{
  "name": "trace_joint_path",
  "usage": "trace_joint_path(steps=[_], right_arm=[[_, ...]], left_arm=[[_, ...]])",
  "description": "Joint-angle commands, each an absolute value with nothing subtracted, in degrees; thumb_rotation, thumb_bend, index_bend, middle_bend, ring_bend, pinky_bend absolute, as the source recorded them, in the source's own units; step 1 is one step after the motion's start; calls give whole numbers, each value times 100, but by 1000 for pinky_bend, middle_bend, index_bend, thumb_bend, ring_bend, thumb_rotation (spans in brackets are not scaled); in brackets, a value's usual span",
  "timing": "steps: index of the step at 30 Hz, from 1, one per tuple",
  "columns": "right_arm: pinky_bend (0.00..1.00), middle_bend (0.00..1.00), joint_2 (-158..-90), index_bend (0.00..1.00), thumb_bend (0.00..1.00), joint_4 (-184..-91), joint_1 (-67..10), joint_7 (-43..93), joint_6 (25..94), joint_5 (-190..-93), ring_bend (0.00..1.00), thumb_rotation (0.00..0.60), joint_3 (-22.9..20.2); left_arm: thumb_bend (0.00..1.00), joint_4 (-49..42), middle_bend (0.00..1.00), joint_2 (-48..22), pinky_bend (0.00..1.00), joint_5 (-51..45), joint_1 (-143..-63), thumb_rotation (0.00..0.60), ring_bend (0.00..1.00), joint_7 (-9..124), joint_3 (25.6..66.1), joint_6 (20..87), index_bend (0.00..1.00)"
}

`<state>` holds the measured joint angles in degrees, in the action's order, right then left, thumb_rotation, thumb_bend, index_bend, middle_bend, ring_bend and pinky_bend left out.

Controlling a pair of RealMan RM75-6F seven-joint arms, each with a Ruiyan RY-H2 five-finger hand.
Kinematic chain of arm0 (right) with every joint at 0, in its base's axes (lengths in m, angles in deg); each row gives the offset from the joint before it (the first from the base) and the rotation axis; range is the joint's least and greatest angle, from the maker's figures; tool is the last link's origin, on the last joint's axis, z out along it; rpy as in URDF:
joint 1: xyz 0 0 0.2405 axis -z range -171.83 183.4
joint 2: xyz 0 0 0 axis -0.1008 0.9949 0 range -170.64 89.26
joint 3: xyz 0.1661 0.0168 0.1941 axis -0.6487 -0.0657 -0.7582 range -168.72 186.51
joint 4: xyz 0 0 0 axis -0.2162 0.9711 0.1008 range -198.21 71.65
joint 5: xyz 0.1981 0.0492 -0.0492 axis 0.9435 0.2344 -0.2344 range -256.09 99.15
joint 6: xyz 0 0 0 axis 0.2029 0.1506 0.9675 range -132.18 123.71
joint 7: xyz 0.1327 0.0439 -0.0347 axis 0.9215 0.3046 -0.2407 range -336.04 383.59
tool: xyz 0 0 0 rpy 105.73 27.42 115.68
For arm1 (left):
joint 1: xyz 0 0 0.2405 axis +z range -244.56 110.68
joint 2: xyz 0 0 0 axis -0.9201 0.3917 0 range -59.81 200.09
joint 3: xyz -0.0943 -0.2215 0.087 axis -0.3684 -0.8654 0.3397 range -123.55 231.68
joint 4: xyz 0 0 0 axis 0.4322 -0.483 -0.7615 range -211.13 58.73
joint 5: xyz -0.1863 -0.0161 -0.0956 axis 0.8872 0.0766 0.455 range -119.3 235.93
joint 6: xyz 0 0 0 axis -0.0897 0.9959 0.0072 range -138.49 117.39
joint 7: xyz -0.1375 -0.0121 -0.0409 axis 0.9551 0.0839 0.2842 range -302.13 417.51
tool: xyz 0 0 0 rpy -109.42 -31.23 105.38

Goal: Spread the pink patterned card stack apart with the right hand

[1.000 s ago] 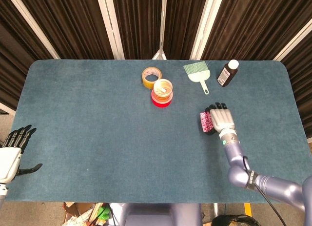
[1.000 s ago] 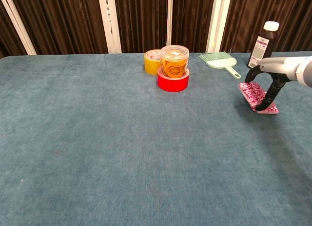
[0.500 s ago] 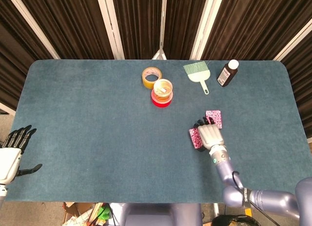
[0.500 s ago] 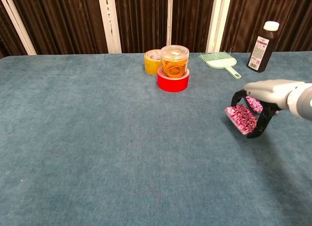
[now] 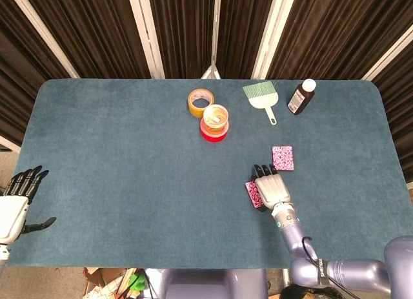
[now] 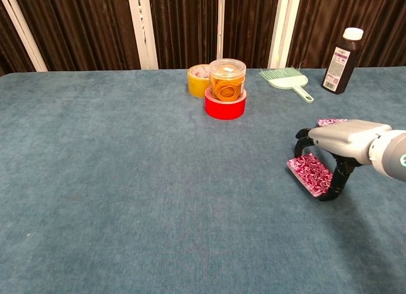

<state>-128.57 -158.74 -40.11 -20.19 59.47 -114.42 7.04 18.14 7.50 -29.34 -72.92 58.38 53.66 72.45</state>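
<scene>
Your right robot hand [image 5: 270,188] grips part of the pink cards [image 6: 309,173] at the tabletop [image 5: 129,157] front-right — the rest of the cards [image 5: 282,157] lie just behind. Left robot hand [image 5: 16,205] open, over the table's front-left edge.

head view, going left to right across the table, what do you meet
left hand → yellow tape roll → jar of rubber bands → pink cards under the right hand → right hand → loose pink card pile → brown bottle
</scene>
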Motion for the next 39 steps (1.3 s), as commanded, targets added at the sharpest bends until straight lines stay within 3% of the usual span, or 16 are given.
trace_joint_path(steps=[1,6,14,24,39], right_arm=[[0,0,-12869,230,328,-15892,-4002,-2062,5955,-11426,0,600,716],[0,0,-12865,120,328,-15948,-3989,-2103,5961,-11454,0,600,721],[0,0,-12747,31,325,-16200,-4005,-2294,6125,-11550,0,600,697],[0,0,-12344,28,325,-16089,-4052,-2332,6179,-11360,0,600,427],[0,0,-12310,29,325,-14775,-4291,-2224,5220,-10150,0,600,94]], left_arm=[[0,1818,0,750,37,-2928,-7292,600,0,5834,5365,7243,0],[0,1816,0,747,37,-2919,-7288,600,0,5839,5357,7255,0],[0,1818,0,751,37,-2904,-7284,600,0,5859,5348,7265,0],[0,1824,0,754,37,-2867,-7289,600,0,5852,5339,7242,0],[0,1868,0,752,37,-2732,-7322,600,0,5805,5313,7125,0]])
